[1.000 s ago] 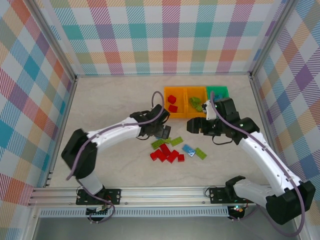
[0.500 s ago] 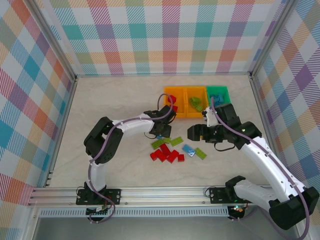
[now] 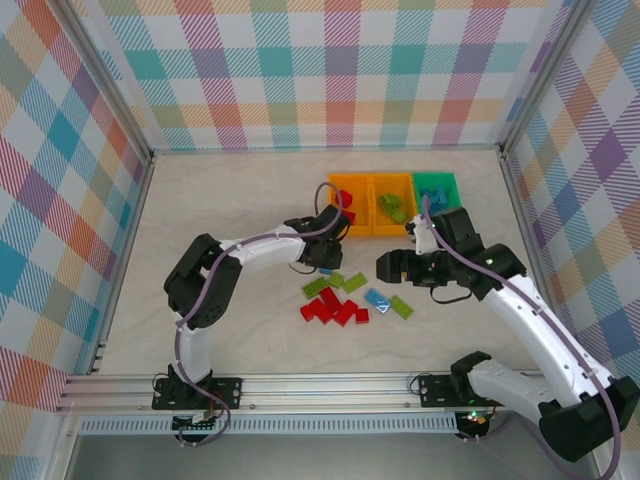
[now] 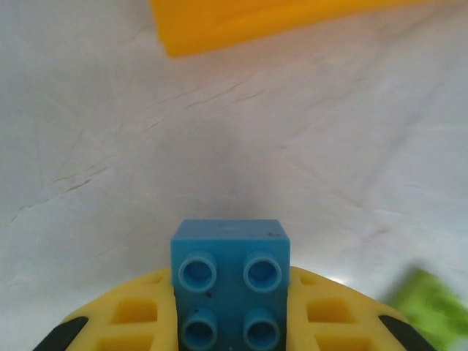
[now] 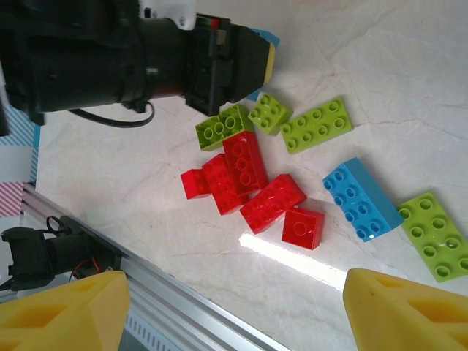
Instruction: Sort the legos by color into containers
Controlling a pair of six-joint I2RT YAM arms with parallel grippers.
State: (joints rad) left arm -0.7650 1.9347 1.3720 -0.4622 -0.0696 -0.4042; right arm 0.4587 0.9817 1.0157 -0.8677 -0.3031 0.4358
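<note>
several red legos (image 5: 273, 202), lime ones (image 5: 316, 125) adj, bins (image 3: 352, 177) behind

You have bare marbled tabletop (image 3: 220, 200) free on the left; the cluster of small coloured plastic bricks (image 3: 335, 308) and the white left arm (image 3: 258, 252) block the centre.

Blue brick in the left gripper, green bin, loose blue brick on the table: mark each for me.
held blue brick (image 4: 230, 281): left wrist view, studded face.
green bin (image 3: 437, 176): top external view, far rim.
loose blue brick (image 5: 360, 197): right wrist view, studded top.
</note>
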